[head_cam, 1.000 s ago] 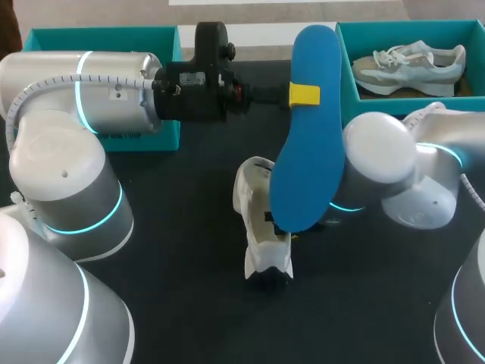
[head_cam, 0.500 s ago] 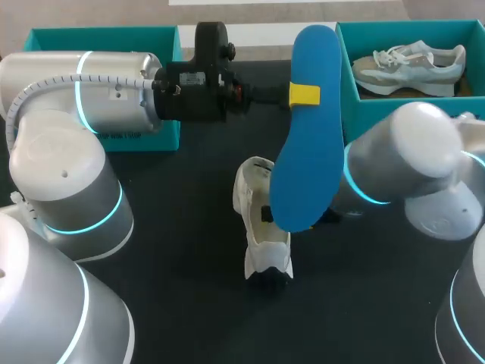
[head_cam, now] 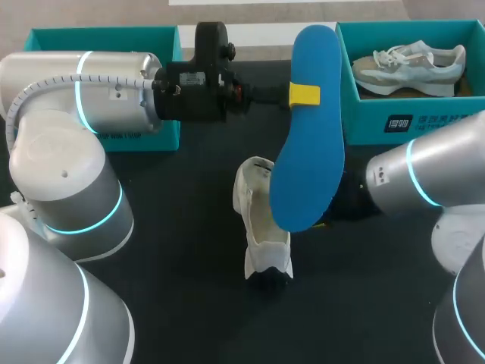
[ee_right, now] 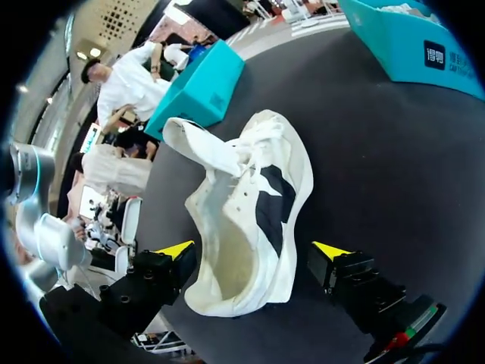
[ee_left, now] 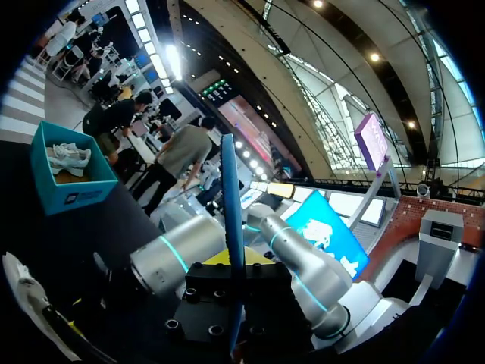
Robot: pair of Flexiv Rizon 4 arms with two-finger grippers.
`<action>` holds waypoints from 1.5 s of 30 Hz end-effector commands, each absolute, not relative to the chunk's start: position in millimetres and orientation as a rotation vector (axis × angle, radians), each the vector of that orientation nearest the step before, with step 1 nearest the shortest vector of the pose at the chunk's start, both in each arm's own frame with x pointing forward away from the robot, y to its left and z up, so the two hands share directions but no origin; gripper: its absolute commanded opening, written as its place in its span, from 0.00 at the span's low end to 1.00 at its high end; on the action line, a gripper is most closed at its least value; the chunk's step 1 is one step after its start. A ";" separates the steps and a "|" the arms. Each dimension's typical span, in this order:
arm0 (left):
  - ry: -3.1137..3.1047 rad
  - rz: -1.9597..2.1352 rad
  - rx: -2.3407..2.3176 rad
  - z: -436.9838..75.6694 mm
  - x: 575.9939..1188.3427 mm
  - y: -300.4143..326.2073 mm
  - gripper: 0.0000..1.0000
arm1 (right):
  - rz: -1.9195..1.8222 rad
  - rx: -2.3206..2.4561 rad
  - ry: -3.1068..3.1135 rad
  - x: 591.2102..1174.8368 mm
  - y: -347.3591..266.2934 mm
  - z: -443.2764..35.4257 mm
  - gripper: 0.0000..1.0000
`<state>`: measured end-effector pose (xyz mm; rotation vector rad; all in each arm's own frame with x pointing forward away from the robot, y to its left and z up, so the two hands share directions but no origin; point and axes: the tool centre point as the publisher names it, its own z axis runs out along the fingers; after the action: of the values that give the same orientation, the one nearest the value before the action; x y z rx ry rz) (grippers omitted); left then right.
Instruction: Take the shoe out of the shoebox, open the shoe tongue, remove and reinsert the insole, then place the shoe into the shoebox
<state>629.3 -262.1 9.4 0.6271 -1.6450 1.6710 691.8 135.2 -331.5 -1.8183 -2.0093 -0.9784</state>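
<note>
My left gripper (head_cam: 304, 95) is shut on a blue insole (head_cam: 307, 129), held high over the middle of the table. In the left wrist view the insole (ee_left: 231, 227) shows edge-on, clamped between the fingers of the left gripper (ee_left: 235, 267). A white shoe with black patches (head_cam: 261, 227) lies on the dark table under the insole, its tongue (ee_right: 198, 144) pulled out. My right gripper (ee_right: 254, 250) stands open astride the shoe's (ee_right: 250, 205) heel end, its yellow tips clear of both sides. The right arm (head_cam: 424, 178) comes in low from the right; the insole hides its gripper in the head view.
A teal shoebox (head_cam: 394, 121) at the back right holds a second pale shoe (head_cam: 413, 61). Another teal box (head_cam: 98, 34) stands at the back left, behind my left arm. Bare dark table lies in front of the shoe.
The right gripper has opened wide off the shoe, and the right arm has raised it a little. The left arm and the insole have kept still.
</note>
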 end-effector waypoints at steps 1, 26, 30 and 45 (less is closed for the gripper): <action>-1.642 1.674 0.627 8.3 628.5 -261.8 0.00 | -1.077 -1.745 -1.934 692.4 131.4 -328.1 1.00; -1.642 1.674 0.627 8.3 628.5 -261.8 0.00 | -1.298 -1.309 -1.529 704.9 104.7 -218.8 1.00; -1.642 1.674 0.627 8.3 628.5 -261.8 0.00 | -1.267 -1.320 -1.502 706.6 104.3 -210.9 1.00; -1.642 1.674 0.627 8.3 628.5 -261.8 0.00 | -1.282 -1.350 -1.432 713.3 109.5 -167.6 1.00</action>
<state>629.3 -262.1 9.5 0.6271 -1.6450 1.6710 716.2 107.1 -170.0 -1.3356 -1.4294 -1.2828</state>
